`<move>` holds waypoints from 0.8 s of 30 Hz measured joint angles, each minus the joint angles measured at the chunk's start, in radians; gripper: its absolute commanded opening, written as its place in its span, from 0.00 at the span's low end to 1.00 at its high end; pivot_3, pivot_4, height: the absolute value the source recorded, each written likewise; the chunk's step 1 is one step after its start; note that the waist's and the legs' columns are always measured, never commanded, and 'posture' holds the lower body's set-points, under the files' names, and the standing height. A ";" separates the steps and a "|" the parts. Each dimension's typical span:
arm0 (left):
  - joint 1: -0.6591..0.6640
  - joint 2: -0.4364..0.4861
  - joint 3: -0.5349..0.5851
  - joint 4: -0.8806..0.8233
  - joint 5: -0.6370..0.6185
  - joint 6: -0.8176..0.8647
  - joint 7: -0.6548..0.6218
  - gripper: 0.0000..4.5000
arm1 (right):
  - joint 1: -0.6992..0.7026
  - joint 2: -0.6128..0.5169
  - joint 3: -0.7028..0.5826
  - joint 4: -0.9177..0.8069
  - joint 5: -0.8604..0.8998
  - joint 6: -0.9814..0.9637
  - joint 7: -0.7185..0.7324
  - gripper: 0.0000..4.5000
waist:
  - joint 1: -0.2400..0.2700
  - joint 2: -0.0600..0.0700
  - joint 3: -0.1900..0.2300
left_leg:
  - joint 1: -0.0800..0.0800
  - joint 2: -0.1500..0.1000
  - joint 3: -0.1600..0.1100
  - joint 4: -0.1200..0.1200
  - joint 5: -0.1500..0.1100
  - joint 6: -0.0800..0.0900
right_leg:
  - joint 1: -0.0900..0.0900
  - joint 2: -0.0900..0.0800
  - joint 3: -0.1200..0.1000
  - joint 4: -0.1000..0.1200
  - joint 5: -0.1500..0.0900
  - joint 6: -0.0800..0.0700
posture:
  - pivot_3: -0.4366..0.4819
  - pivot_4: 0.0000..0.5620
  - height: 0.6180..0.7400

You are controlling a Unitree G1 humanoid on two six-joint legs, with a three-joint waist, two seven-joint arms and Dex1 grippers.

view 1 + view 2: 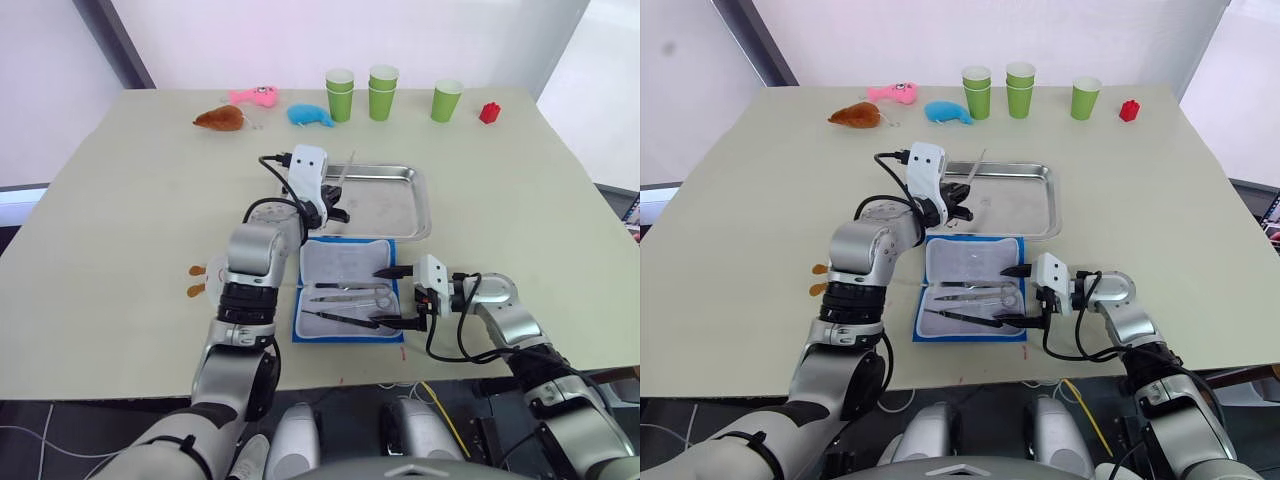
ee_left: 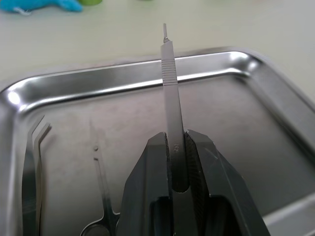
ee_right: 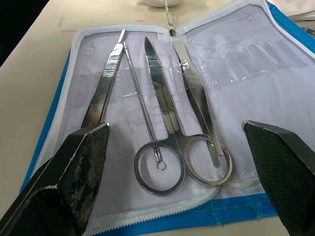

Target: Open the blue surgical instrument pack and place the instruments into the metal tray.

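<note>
Left gripper (image 2: 176, 162) clamps scalpel handle (image 2: 171, 93) over metal tray (image 1: 415, 205); right gripper (image 1: 392, 297) wide open beside open pack (image 1: 350, 262); 2 cup stacks (image 1: 381, 93) and a single cup behind.

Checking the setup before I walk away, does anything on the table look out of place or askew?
Nothing stands out. The bright-blue fabric instrument pack lies open and flat with silver tools in it, the shiny steel tray sits square behind it, and the left gripper holds a thin flat silver handle upright over the tray.
</note>
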 measured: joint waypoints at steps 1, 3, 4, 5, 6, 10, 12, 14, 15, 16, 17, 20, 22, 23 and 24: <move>-0.004 -0.010 0.001 0.026 0.008 -0.013 0.023 0.00 | 0.000 0.000 0.000 0.000 0.000 0.000 0.000 1.00 | 0.000 0.000 0.000 | 0.000 0.000 0.000 0.000 0.000 0.000 | 0.000 0.000 0.000 0.000 0.000 0.000 | 0.48 0.27 1.00; -0.018 -0.027 0.012 0.068 0.018 -0.024 0.059 0.00 | 0.000 0.001 0.000 0.000 0.000 0.000 0.000 1.00 | 0.000 0.000 0.000 | 0.000 0.000 0.000 0.000 0.000 0.000 | 0.000 0.000 0.000 0.000 0.000 0.000 | 0.48 0.27 1.00; -0.023 -0.034 0.020 0.079 0.019 -0.028 0.071 0.00 | 0.000 0.001 0.000 0.000 0.000 0.000 0.000 1.00 | 0.000 0.000 0.000 | 0.000 0.000 0.000 0.000 0.000 0.000 | 0.000 0.000 0.000 0.000 0.000 0.000 | 0.48 0.27 1.00; -0.026 -0.038 0.025 0.088 0.019 -0.033 0.081 0.00 | 0.000 0.001 0.000 0.000 0.000 0.000 0.000 1.00 | -0.001 0.000 0.000 | 0.000 0.000 0.000 0.000 0.000 0.000 | 0.000 0.000 0.000 0.000 0.000 0.000 | 0.48 0.27 1.00; -0.031 -0.043 0.029 0.098 0.020 -0.037 0.093 0.00 | 0.000 0.001 0.000 0.000 0.000 0.000 0.000 1.00 | -0.001 0.000 0.000 | 0.000 0.000 0.000 0.000 0.000 0.000 | 0.000 0.000 0.000 0.000 0.000 0.000 | 0.48 0.27 1.00; -0.043 -0.059 0.035 0.147 0.021 -0.056 0.126 0.00 | 0.000 0.002 0.000 0.000 0.000 0.000 -0.001 1.00 | -0.001 0.000 0.000 | 0.000 0.000 0.000 0.000 0.000 0.000 | 0.000 0.000 0.000 0.000 0.000 0.000 | 0.48 0.27 1.00; -0.043 -0.062 0.047 0.167 0.019 -0.059 0.136 0.00 | 0.000 0.003 0.000 0.000 0.000 0.000 -0.001 1.00 | -0.001 0.000 0.000 | 0.000 0.000 0.000 -0.001 0.000 0.000 | 0.000 0.000 0.000 0.000 0.000 0.000 | 0.48 0.27 1.00; -0.043 -0.065 0.066 0.177 0.017 -0.059 0.146 0.00 | 0.001 0.003 0.000 -0.001 0.000 0.000 -0.001 1.00 | -0.001 0.000 0.000 | 0.000 0.000 0.000 -0.001 0.000 0.000 | 0.000 0.000 0.000 0.000 0.000 0.000 | 0.48 0.27 1.00; -0.043 -0.065 0.066 0.179 0.017 -0.059 0.146 0.00 | 0.001 0.003 0.000 -0.001 0.000 0.000 -0.001 1.00 | -0.001 0.000 0.000 | 0.000 0.000 0.000 -0.001 0.000 0.000 | 0.000 0.000 0.000 0.000 0.000 0.000 | 0.48 0.27 1.00; -0.042 -0.064 0.067 0.180 0.017 -0.058 0.147 0.00 | 0.001 0.003 0.000 -0.001 0.000 0.000 -0.002 1.00 | -0.001 0.000 0.000 | 0.000 0.000 0.000 -0.001 0.000 0.000 | 0.000 0.000 0.000 0.000 0.000 0.000 | 0.48 0.27 1.00; -0.041 -0.065 0.068 0.179 0.017 -0.055 0.147 0.00 | 0.001 0.003 0.000 -0.001 0.000 0.000 -0.002 1.00 | -0.001 0.000 0.000 | 0.000 0.000 0.000 -0.001 0.000 -0.001 | 0.000 0.000 0.000 0.000 0.000 0.000 | 0.48 0.27 1.00; -0.035 -0.070 0.072 0.179 0.017 -0.051 0.151 0.00 | 0.002 0.003 0.000 -0.002 -0.001 0.000 -0.004 1.00 | -0.001 0.000 0.000 | 0.000 0.000 0.000 -0.001 0.000 -0.001 | 0.000 0.000 0.000 0.000 0.000 0.000 | 0.48 0.27 1.00; -0.032 -0.074 0.074 0.180 0.017 -0.049 0.155 0.00 | 0.002 0.003 0.000 -0.003 -0.001 0.000 -0.004 1.00 | -0.001 0.000 0.000 | 0.000 0.000 0.000 -0.001 0.000 -0.001 | 0.000 0.000 0.000 0.000 0.000 0.000 | 0.48 0.27 1.00; -0.032 -0.076 0.074 0.180 0.017 -0.048 0.156 0.00 | 0.002 0.003 0.000 -0.003 -0.001 0.000 -0.004 1.00 | -0.001 0.000 0.000 | 0.000 0.000 0.000 -0.001 0.000 -0.001 | 0.000 0.000 0.000 0.000 0.000 0.000 | 0.48 0.27 1.00; -0.032 -0.077 0.074 0.180 0.017 -0.046 0.156 0.00 | 0.002 0.003 0.000 -0.003 -0.001 0.000 -0.004 1.00 | -0.001 0.000 0.000 | 0.000 0.000 0.000 -0.001 0.000 -0.001 | 0.000 0.000 0.000 0.000 0.000 0.000 | 0.48 0.27 1.00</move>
